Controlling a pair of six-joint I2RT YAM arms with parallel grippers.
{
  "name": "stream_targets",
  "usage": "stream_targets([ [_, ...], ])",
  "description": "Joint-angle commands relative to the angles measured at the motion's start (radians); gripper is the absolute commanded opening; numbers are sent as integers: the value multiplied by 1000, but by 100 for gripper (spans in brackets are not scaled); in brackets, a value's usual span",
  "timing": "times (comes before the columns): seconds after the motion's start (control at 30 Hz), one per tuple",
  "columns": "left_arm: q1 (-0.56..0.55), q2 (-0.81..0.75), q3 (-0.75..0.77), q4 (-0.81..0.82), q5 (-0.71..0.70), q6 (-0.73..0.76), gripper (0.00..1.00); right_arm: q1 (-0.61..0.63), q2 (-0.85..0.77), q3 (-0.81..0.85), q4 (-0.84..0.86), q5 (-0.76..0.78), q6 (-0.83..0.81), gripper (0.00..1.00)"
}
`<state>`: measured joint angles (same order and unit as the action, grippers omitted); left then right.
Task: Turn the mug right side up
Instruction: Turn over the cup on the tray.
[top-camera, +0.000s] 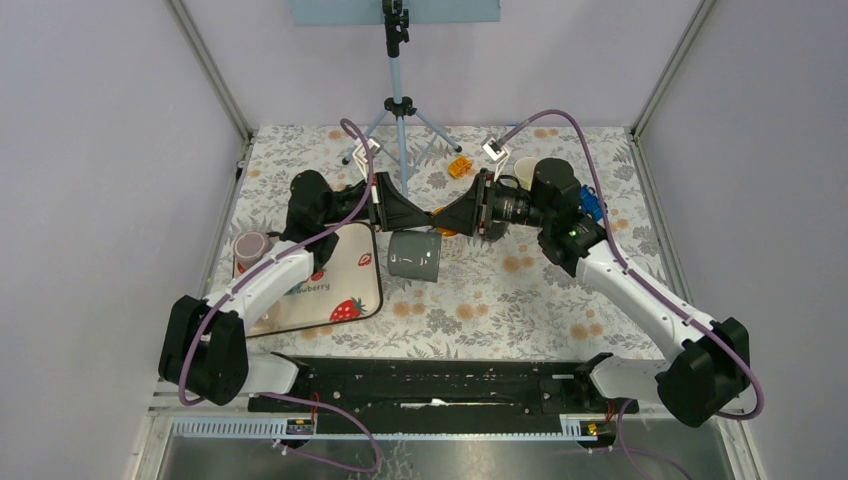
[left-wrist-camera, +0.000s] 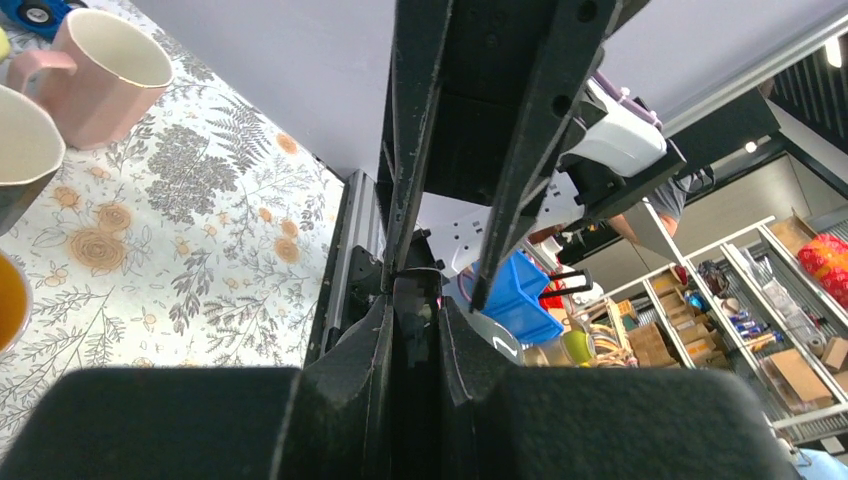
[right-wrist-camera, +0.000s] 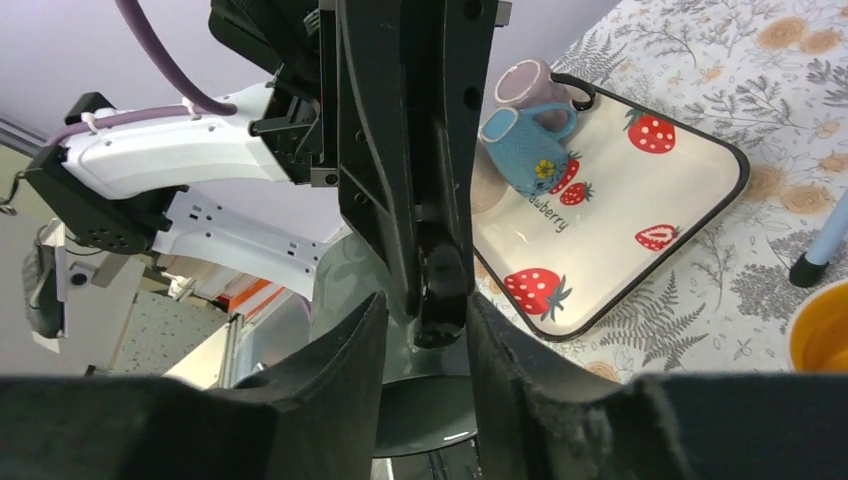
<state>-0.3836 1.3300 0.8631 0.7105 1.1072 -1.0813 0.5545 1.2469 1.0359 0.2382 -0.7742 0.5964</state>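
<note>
Fingertips of both arms meet nose to nose above the middle of the floral table (top-camera: 520, 300), and the grey mug (top-camera: 415, 257) sits just under that meeting point, beside the strawberry tray (top-camera: 345, 285). From above it shows as a dark cylinder. Whether it rests on the cloth or hangs clear is hard to judge from this angle, and so is its tilt.

The left gripper (left-wrist-camera: 416, 315) is drawn narrow, its pads pinching a thin dark piece that looks like the mug's handle. The right gripper (right-wrist-camera: 428, 320) stands a little wider, one finger either side of the same dark piece and of the left arm's tips. I cannot tell whether those fingers bear on it. The mug's grey wall shows just below the fingers in the right wrist view.

On the tray a purple mug (top-camera: 250, 247) stands at the far left corner with a blue mug (right-wrist-camera: 525, 150) against it. A pink mug (left-wrist-camera: 110, 70) stands upright on the cloth, and a tripod (top-camera: 398, 110) rises behind the grippers.
</note>
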Motion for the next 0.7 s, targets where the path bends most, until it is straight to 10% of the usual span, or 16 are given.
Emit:
stream_targets([
  [0.0, 4, -20, 30, 147, 34, -61, 0, 6, 21, 40, 99, -67, 25, 37],
  [0.4, -8, -6, 25, 210, 30, -99, 0, 7, 55, 27, 177, -121, 100, 26],
  [0.5, -11, -1, 25, 212, 35, -102, 0, 10, 56, 27, 168, -110, 94, 1],
  [0.67, -9, 5, 29, 176, 58, -92, 0, 9, 41, 39, 77, -48, 45, 0],
])
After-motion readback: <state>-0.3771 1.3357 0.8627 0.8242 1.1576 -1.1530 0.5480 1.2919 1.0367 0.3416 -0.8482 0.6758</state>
